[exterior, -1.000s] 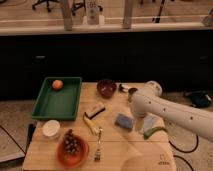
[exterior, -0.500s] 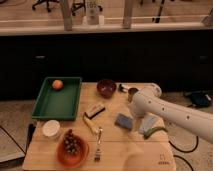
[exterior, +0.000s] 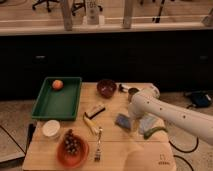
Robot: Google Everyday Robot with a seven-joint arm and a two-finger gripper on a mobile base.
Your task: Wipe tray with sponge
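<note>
The dark green tray lies at the table's left rear with an orange fruit in its far corner. The blue-grey sponge lies flat on the wood near the middle of the table, well right of the tray. My white arm reaches in from the right, and my gripper hangs at its end, just above the sponge's right edge and largely hidden by the arm. It is open and holds nothing.
A paler folded cloth and a green pod lie right of the sponge. A tan-and-black block, banana and fork sit left of it. A dark bowl, white cup and orange bowl of grapes stand around.
The arm's end has drifted slightly down and left toward the sponge. The objects on the table have not moved.
</note>
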